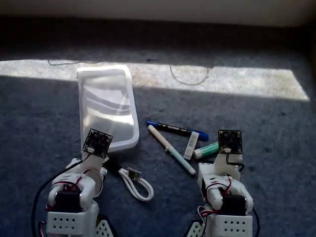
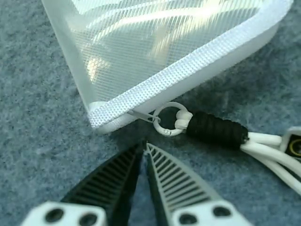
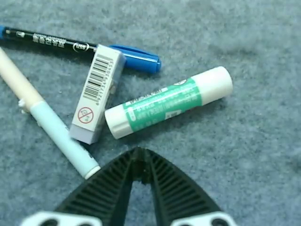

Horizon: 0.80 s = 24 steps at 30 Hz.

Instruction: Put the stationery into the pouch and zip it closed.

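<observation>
1. Right wrist view: right gripper [image 3: 139,162] fingers narrow, nearly touching, holding nothing.
2. Glue stick [image 3: 168,102] lies just ahead of the tips, long axis crosswise; right arm is nearer.
3. Left gripper [image 2: 144,148] pinched together, empty, near zip ring [image 2: 169,118].
4. Pouch [image 1: 106,106] lies beyond, on the left arm's side of the stationery.

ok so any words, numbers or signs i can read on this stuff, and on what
No text is clear enough to quote.
eraser: a barcode and a red crossed-out circle sign; the digits are too small to read.
black pen: white print along the barrel, too small to read.
glue stick: label text on the green band, too blurred to read.
pouch: no print to be seen.
</observation>
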Each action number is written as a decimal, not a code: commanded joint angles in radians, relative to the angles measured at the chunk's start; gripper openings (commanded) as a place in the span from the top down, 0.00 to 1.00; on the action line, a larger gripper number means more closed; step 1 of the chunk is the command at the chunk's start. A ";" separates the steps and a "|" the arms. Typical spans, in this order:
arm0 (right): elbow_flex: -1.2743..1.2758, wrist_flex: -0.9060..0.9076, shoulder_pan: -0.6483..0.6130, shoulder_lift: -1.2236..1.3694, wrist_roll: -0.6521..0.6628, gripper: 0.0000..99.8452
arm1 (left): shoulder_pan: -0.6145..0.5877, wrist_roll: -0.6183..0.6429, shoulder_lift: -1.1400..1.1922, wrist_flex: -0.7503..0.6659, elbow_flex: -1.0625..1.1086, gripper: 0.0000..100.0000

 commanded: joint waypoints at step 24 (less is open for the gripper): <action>0.085 -0.007 -0.004 -0.010 0.005 0.99 | -0.545 0.064 -0.010 -0.041 -0.222 0.99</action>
